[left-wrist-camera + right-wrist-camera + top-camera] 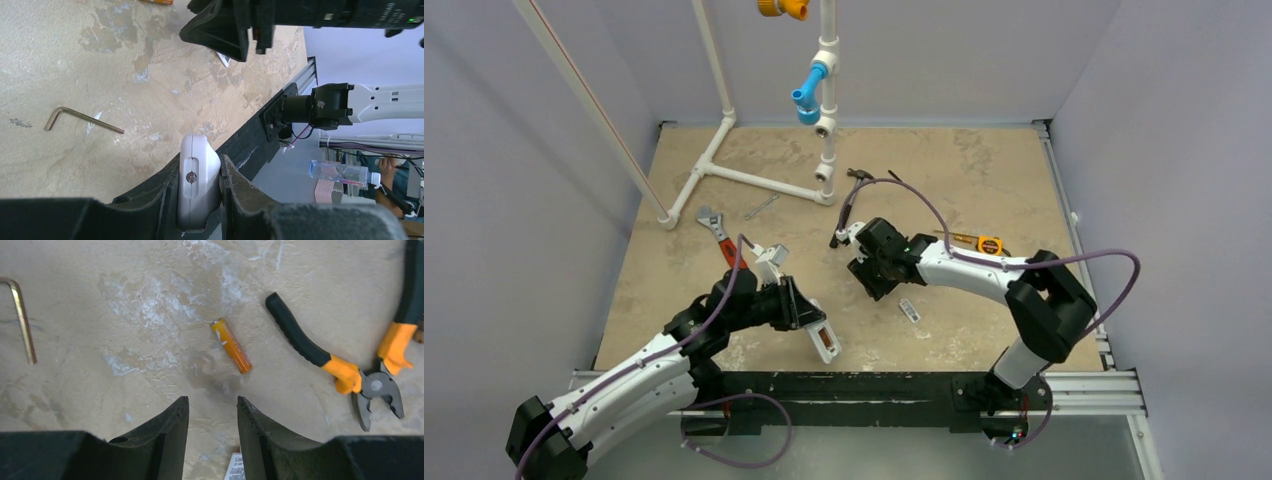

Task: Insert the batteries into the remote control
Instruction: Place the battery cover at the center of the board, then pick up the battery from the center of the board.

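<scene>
At the centre of the counter (984, 170), the right gripper (212, 440) hangs with its jaws apart and nothing between them. One loose battery (231, 346) lies flat on the surface at 12 o'clock from the fingertips, its long axis running from 11 to 5 o'clock in the right wrist view.

The left gripper (200, 200) is clamped on one end of the remote control (197, 180), holding it off the counter near the front edge. In the top view, orange shows in the remote's recess, probably a cell already seated.

Step in hand, as judged: pick up the loose battery.
- Advance the right gripper toward 12 o'clock until the battery is centred between the fingers.
- Rotate the wrist so that the closing line crosses the battery's long axis. A grip along the axis is likely to let it roll.
- Stay clear of the pliers (350, 365) at 3 o'clock and the hex key (20, 315) at 9 o'clock.
- Descend fully before closing, as the cell sits low.

The counter is beige and mottled, with pale scuffs. A small white piece (909, 310) lies between the two arms. Plain grey walls enclose the cell, and a white pipe frame (754, 180) stands at the far side.
</scene>
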